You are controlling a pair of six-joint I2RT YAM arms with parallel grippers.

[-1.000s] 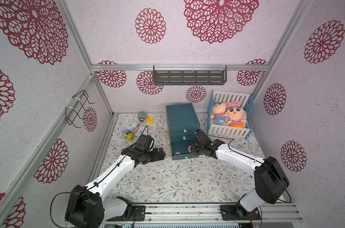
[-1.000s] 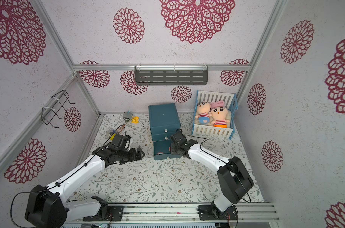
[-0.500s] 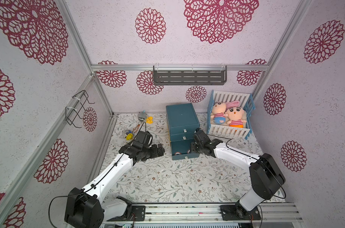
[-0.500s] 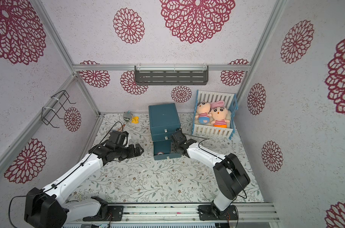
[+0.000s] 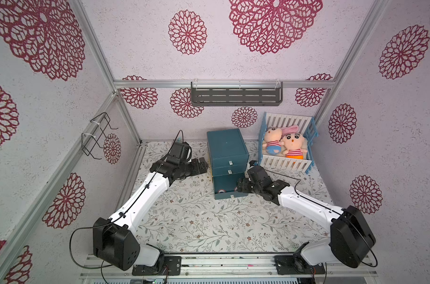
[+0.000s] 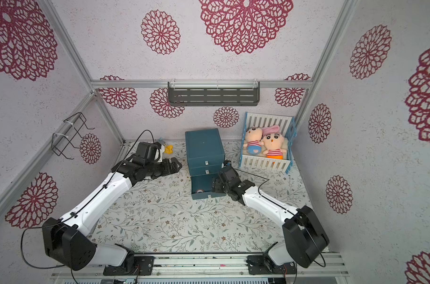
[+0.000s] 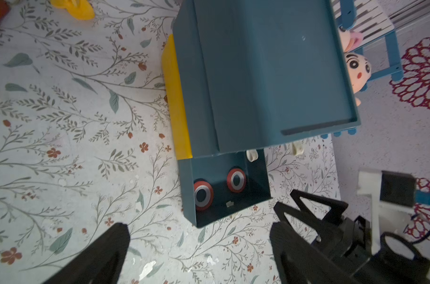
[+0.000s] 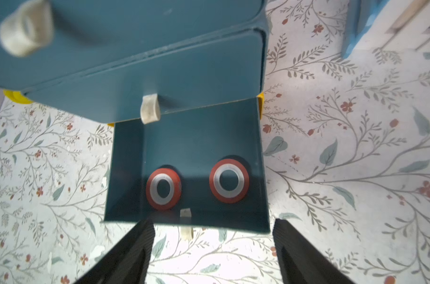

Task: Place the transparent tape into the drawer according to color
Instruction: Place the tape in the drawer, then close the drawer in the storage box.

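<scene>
Bottom drawer [image 8: 189,137] of the teal cabinet [image 5: 227,147] is pulled out; the two above it are shut. The cabinet sits at the back edge of the table [image 5: 196,221], about the middle, with a crib [image 5: 286,164] in the back right corner.

Both red-orange tapes are in the open drawer, side by side and not touching, close to its front wall: one tape [image 8: 163,188] and the other tape [image 8: 229,180].

The right gripper [image 8: 212,236] hangs by the drawer's front right corner, jaws spread wide with nothing in them. In a top view it hides one of the tapes. The left gripper [image 5: 204,163] is just beside the cabinet's left side, also wide open and empty.
</scene>
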